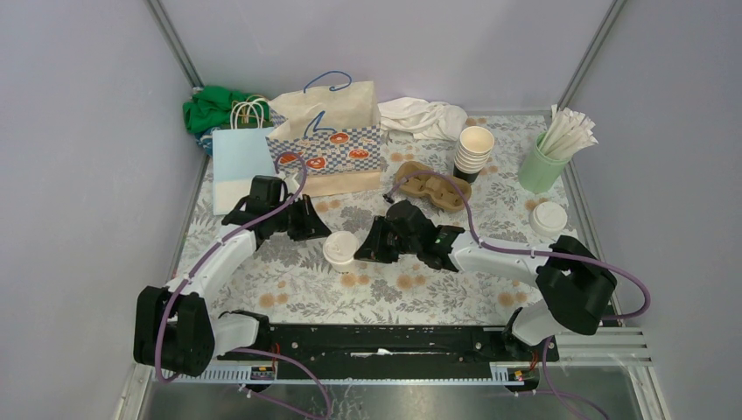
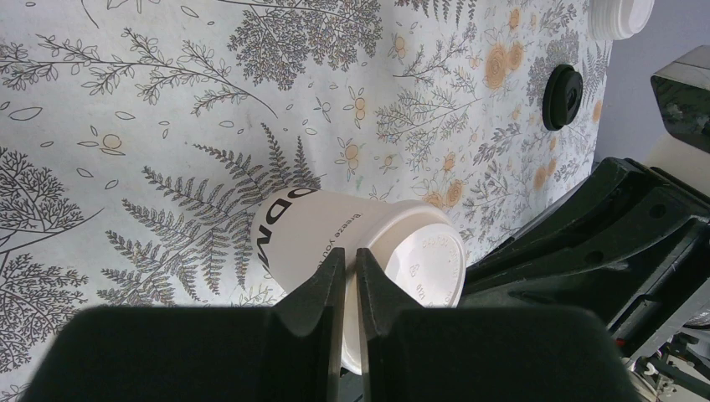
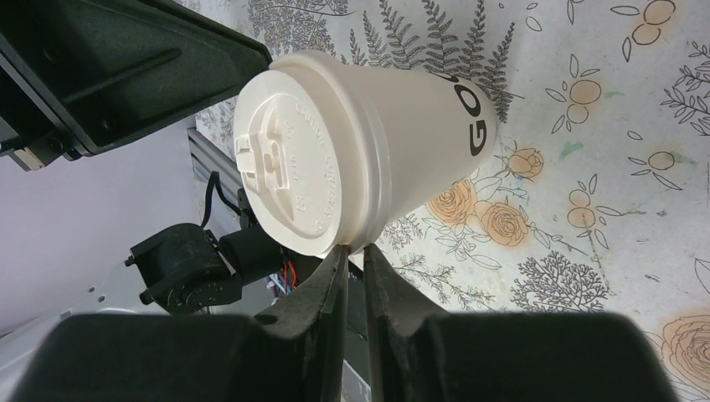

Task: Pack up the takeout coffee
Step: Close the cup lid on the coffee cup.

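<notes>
A cream takeout coffee cup (image 1: 340, 249) with dark lettering and a white plastic lid stands upright on the floral table cover, between my two grippers. My left gripper (image 1: 317, 229) comes at it from the left. In the left wrist view its jaws (image 2: 351, 255) are pinched on the lid's rim above the cup (image 2: 310, 234). My right gripper (image 1: 367, 248) comes from the right. In the right wrist view its tips (image 3: 352, 251) are closed on the opposite edge of the lid of the cup (image 3: 402, 126).
Behind stand a patterned paper bag (image 1: 328, 136), a pale blue bag (image 1: 242, 162), a brown cardboard cup carrier (image 1: 431, 186), a stack of open cups (image 1: 474, 150) and a mint tumbler of straws (image 1: 547, 157). A stack of white lids sits at the right.
</notes>
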Robot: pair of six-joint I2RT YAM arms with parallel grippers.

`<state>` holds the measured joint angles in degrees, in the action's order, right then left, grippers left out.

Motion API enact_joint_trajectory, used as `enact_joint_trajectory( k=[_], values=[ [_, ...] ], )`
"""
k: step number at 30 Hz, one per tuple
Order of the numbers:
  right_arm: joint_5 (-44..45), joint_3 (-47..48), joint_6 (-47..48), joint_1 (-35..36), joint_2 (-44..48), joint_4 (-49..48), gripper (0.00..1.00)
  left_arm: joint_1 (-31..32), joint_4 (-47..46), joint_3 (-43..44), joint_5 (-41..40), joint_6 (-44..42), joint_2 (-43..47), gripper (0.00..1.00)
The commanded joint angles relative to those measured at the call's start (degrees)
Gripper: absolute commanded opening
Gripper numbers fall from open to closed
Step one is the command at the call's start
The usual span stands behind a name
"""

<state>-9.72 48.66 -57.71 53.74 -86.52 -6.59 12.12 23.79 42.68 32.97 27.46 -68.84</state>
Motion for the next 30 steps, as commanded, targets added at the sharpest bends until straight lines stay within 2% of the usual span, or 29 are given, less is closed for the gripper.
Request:
enact_joint_trajectory(
  k=[1,10,22,25,30],
  values=[
    [4.18,-1.99,0.4,0.05,-2.58,2.82,0.18,1.44,5.67,-1.04,-3.08,-1.21,-1.87,0.12],
    [4.56,2.89,5.31,-2.84,0.81,6.98,0.18,1.39,2.5,-0.15,-4.93,3.41,2.06,0.13],
    [1.38,7.62,9.43,-5.33,-1.41,8.78,0.2,1.33,2.98,-1.03,-6.06,6.6,6.58,0.17],
    [-0.2,11.25,11.0,-5.57,-2.9,11.02,0.26,1.21,4.54,-1.23,-7.47,6.69,7.67,0.21],
    [0.44,11.56,11.86,-5.69,-1.64,11.88,0.3,0.54,5.85,-1.02,-7.24,6.56,8.28,0.22]
  ],
)
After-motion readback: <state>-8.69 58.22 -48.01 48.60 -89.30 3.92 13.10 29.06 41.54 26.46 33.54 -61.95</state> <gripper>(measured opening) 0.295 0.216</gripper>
